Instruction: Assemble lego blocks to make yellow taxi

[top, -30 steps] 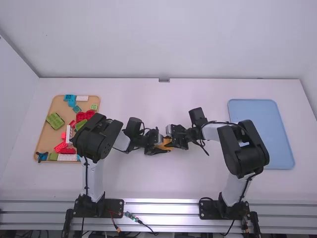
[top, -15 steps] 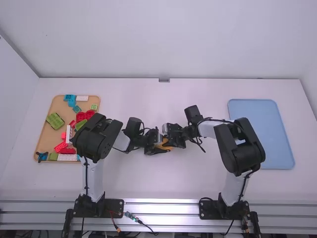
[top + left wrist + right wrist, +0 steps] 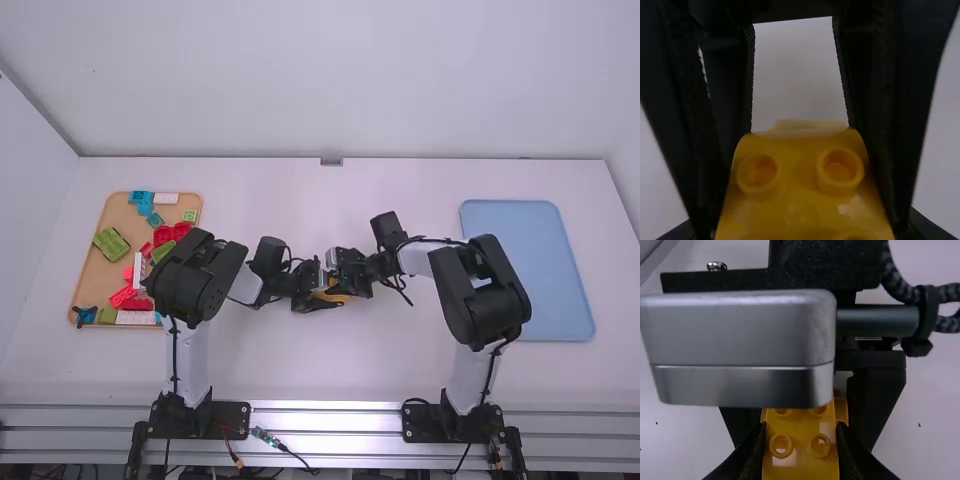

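Mid-table, my left gripper (image 3: 316,297) and my right gripper (image 3: 342,276) meet tip to tip around a small yellow piece (image 3: 336,297). In the left wrist view the yellow piece (image 3: 800,200) shows round studs, the left gripper (image 3: 802,232) is shut on it low down, and the other arm's dark fingers press its two sides. In the right wrist view the right gripper (image 3: 801,440) is shut on the studded yellow piece (image 3: 800,460); the left gripper's fingers flank it farther off, partly behind a silver camera housing. The piece's lower parts are hidden.
A wooden tray (image 3: 90,270) at the far left holds several loose red, green, blue and white blocks, partly under the left arm. On the right lies a blue tray (image 3: 560,270) beside the right arm's bulky elbow.
The right arm has shifted a little to the left and now sits closer against the left gripper at the yellow piece. The left arm has stayed in place.
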Controlling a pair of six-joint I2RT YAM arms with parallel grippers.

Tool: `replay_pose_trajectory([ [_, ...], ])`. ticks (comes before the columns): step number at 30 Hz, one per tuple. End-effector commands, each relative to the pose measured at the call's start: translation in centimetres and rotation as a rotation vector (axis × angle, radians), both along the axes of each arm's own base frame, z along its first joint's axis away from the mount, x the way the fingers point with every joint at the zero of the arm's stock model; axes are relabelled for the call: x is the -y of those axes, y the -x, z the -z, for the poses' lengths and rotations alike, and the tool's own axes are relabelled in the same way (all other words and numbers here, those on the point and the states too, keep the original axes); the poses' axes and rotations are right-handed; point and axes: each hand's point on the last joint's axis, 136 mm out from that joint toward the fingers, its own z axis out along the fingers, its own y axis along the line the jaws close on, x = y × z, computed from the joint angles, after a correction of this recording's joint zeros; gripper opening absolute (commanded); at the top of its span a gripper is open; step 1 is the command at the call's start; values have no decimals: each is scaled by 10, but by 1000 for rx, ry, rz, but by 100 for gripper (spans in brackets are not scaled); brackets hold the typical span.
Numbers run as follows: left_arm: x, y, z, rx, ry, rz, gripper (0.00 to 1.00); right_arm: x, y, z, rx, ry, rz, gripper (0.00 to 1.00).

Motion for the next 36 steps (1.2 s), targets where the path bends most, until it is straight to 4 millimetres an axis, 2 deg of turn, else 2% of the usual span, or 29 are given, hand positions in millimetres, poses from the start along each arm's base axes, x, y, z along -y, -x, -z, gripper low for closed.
replay_pose_trajectory([
  [1,-4,-1,9,-1,-24,-14,44,7,6,24,-46,78,13,0],
  [13,-4,-2,9,0,-26,-16,43,23,0,22,-70,99,60,0],
  [25,-4,-4,8,1,-27,-21,42,11,14,21,-82,87,14,0],
  [28,-4,-10,8,-16,-35,-50,43,12,14,21,-91,88,22,0],
  [36,-3,-10,7,-14,-29,-44,42,5,18,25,-74,79,16,0],
])
